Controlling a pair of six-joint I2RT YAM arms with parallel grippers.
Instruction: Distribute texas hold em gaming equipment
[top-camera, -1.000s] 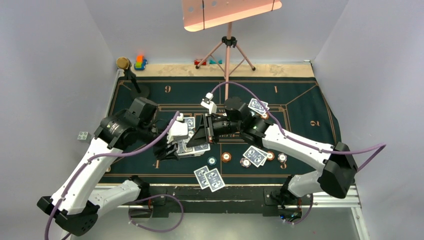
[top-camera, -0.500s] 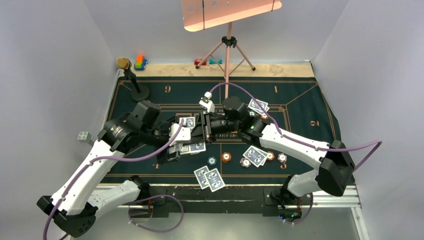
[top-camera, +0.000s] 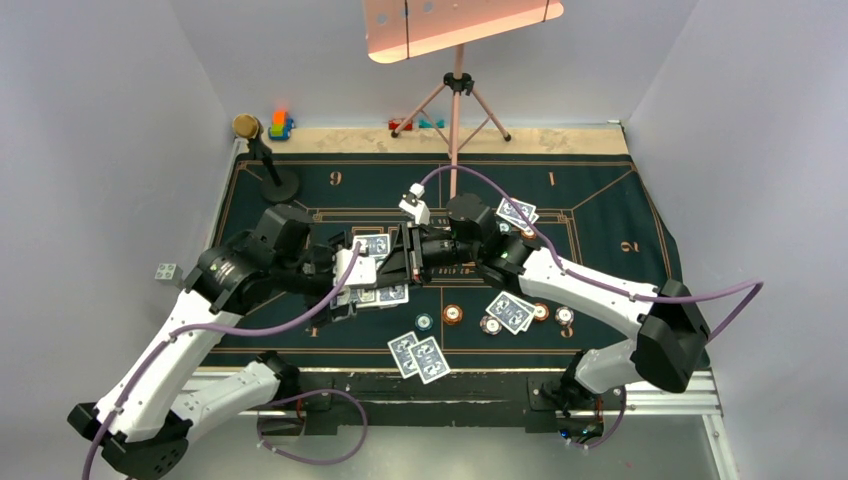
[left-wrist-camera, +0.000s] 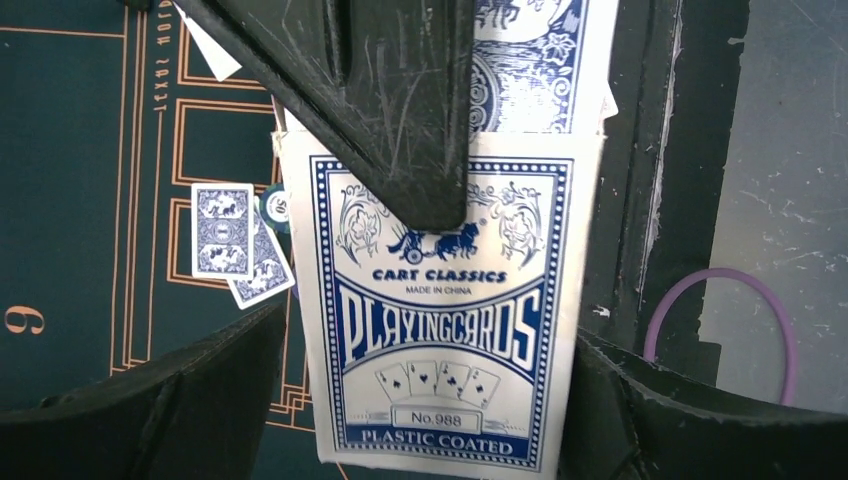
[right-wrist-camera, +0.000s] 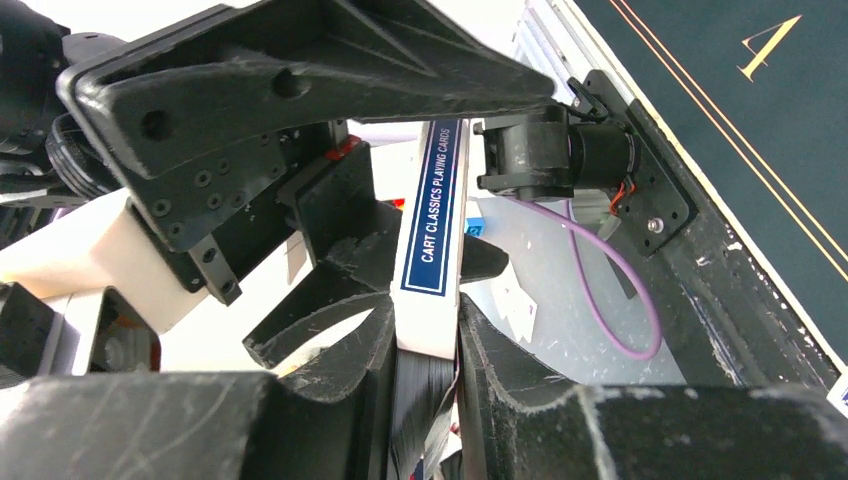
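A white and blue playing-card box (left-wrist-camera: 440, 300) hangs over the dark green mat (top-camera: 600, 200), with cards showing at its open end. My right gripper (right-wrist-camera: 425, 320) is shut on the box (right-wrist-camera: 432, 230), one finger (left-wrist-camera: 400, 100) lying across its face. My left gripper (left-wrist-camera: 430, 330) stands open, its fingers either side of the box's lower end with a gap on the left. From above, both grippers meet mid-mat around the box (top-camera: 388, 295). Pairs of blue-backed cards (top-camera: 418, 356) (top-camera: 510, 311) (top-camera: 516, 211) lie dealt, with teal (top-camera: 425, 322), orange (top-camera: 454, 315) and pinkish-white (top-camera: 490, 324) chips.
A gold-topped black stand (top-camera: 262, 155) rises at the mat's far left corner, toy blocks (top-camera: 280, 124) behind it. A pink tripod (top-camera: 457, 100) stands at the far edge. A small white block (top-camera: 165, 271) lies off the mat to the left.
My left gripper has gone from part open to wide open and its arm has drawn back a little to the left. The right gripper has kept its hold on the card box.
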